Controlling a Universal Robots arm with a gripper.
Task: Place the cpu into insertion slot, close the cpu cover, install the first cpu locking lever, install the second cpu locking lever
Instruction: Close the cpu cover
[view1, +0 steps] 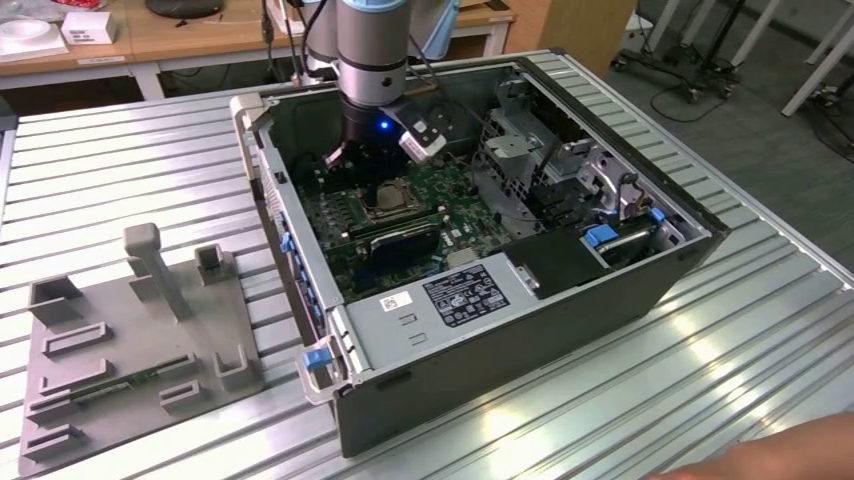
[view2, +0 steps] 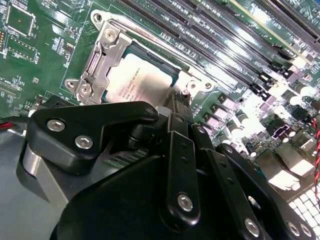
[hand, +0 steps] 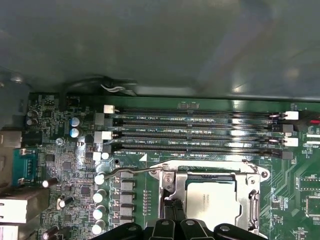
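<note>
Jaws, pressed together, at cpu (view2: 142, 80) edge, cpu cover (view2: 97, 62) down, memory slots (view2: 210, 40) alongside

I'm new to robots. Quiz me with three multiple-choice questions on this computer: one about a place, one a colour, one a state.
1. Where is the cpu? A in the slot B hanging above it C beside it
2. The board's colour? A blue B green C red
3. The cover is: A flat over the cpu B upright C removed
Answers: A, it sits inside the metal frame; B, green in both wrist views; A, its frame lies flat around the chip.
</note>
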